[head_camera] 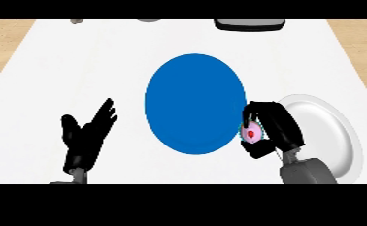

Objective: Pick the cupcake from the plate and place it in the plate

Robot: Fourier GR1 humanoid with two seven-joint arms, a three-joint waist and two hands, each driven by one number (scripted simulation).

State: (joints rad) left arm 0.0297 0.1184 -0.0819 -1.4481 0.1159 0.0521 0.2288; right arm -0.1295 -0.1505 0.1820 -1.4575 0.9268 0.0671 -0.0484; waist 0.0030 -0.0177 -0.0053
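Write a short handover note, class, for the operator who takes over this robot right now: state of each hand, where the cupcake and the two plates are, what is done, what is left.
Right hand: curled round the cupcake, holding it at the right rim of the blue plate.
Left hand: open, fingers up, resting at the lower left, holding nothing.
White plate: at the right, behind the right hand.
Done: cupcake picked off the white plate and brought to the blue plate's edge.
Left: carry it over the blue plate, set it down, open the hand and pull back.
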